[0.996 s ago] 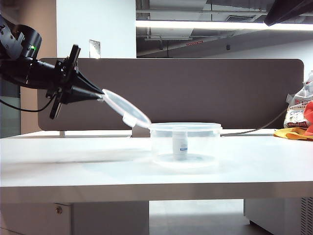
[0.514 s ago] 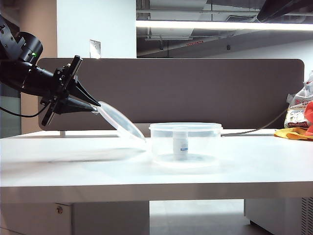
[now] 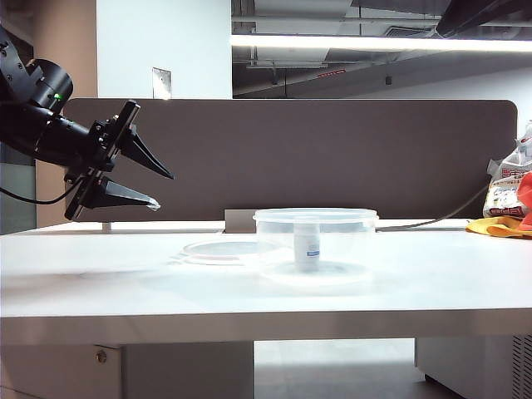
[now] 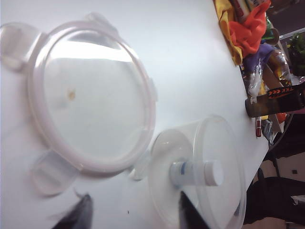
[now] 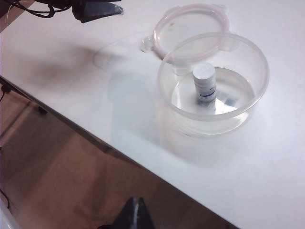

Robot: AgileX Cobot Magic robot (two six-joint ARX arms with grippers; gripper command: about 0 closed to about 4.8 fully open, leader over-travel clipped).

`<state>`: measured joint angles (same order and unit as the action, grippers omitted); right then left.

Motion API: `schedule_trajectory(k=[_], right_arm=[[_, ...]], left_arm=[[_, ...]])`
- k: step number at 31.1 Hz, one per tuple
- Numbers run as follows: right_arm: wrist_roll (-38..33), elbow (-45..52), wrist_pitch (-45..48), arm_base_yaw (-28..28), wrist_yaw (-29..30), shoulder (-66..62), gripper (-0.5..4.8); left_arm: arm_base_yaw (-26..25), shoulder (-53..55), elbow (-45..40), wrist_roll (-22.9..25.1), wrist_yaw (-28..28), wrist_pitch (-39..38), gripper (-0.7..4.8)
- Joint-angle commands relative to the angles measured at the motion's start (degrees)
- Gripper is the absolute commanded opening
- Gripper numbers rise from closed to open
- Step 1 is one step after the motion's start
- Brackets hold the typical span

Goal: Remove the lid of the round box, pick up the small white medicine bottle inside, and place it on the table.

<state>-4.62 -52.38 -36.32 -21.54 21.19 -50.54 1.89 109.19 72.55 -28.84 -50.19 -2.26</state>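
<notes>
Lid (image 3: 218, 249) is off and lies flat on the desk (image 3: 100, 283), just beside the round box (image 3: 316, 245), rim nearly touching the box wall in the right wrist view. Left hand (image 3: 158, 189) hangs above the desk, up and off to the side of the lid away from the box, fingers part open w/ nothing between them. Lid step looks done.

Small white medicine bottle (image 3: 307, 245) stands upright in the middle of the open box, cap up, long axis vertical, clear of the walls all round. So the way in is from straight above, thru the open rim; coming in from the side the box wall blocks it.

Right hand (image 5: 137, 204) shows only as dark tips at the edge of its own wrist view, off the desk's near edge and high, tips together. It's a dark shape at the top right edge in the exterior view. From it the bottle lies ahead and below, box mouth fully open to it. From the left hand the bottle lies further out and lower, past the lid, w/ the box rim in the way.

Judgement: right hand has the cleaner drop onto the bottle. It'd need its fingers spread first, then come down over the cap inside the rim
</notes>
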Motion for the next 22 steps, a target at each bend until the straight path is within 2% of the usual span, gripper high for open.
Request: schedule_trajectory(k=[1, 10, 12, 18, 22], right_arm=[[0.22, -0.26, 1.03, -0.02, -0.35, 0.04, -0.08], [2.21, -0.26, 1.03, -0.52, -2.21, -0.17, -0.08], [2.25, -0.26, 0.74, -0.57, -1.99, -0.35, -0.08], [2.27, -0.31, 0.13, -0.61, -1.97, -0.55, -0.08], [3.32, -0.94, -0.35, -0.61, -2.01, -0.57, -0.08]], left_arm=[[1.57, -0.39, 0.24, 2.25, -0.57, -2.25, 2.15], [10.29, -0.39, 2.91, 9.03, 1.64, -9.88, 2.0], [12.61, -0.39, 4.98, 12.04, 3.15, -13.11, 1.74], [17.64, -0.39, 12.48, 20.33, 10.93, -24.48, 1.54], [19.96, -0.39, 15.98, 23.47, 15.12, -29.05, 1.47]])
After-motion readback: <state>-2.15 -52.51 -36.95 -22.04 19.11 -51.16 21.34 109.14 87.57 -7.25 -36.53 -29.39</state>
